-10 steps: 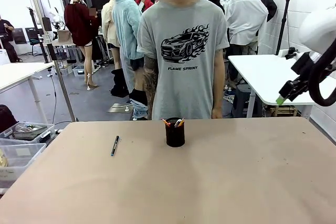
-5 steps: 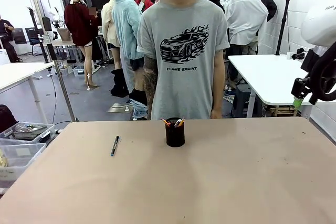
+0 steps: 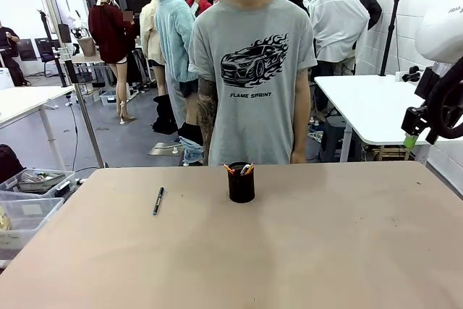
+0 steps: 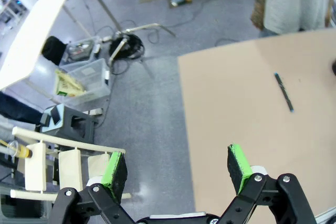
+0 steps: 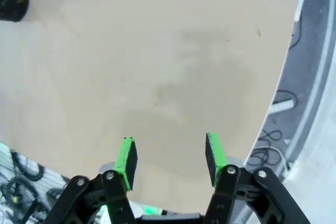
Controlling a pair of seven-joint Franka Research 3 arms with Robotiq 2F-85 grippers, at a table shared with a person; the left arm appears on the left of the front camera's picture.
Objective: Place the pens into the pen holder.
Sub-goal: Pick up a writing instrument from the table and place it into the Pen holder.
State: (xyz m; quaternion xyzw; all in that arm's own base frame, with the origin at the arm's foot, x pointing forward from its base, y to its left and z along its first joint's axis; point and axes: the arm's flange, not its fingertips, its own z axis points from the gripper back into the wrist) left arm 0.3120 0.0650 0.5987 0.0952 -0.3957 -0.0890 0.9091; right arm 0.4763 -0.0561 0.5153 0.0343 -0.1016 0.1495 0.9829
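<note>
Noted left hand [image 4: 176,162], right hand [image 5: 170,153] apart, empty. Risk: skidding thin pen [image 3: 158,201] flat on worktop [image 3: 325,251] (poor pinch), or tipping holder [image 3: 241,183] on insertion.

Front across table [image 3: 325,251]; wrist views overhead

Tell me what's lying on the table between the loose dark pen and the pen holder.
Nothing: in the front view, the stretch of table between the dark pen and the pen holder is bare.
</note>
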